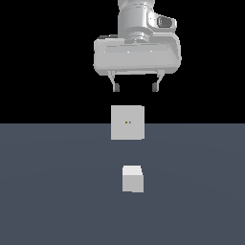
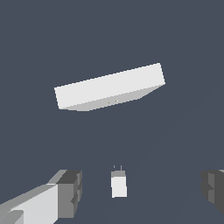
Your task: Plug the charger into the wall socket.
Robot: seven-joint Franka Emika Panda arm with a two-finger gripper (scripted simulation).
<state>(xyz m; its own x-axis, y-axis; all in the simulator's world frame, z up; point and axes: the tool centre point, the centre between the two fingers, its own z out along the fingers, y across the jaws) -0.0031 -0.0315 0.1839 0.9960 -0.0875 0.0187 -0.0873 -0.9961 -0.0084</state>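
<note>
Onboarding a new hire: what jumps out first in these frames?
The open gripper hangs high over the dark floor, holding nothing. Straight below it in the exterior view stands the wall socket, upright, two tiny dots at its face centre. The small charger sits apart, nearer the camera; the wrist view shows two thin prongs facing the socket.

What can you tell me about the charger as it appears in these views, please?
The charger is a small, plain off-white block lying on the dark grey floor, in front of the wall socket and apart from it. The wrist view shows two thin prongs at the end facing the socket. Nothing touches it; the open end effector hangs above.
</note>
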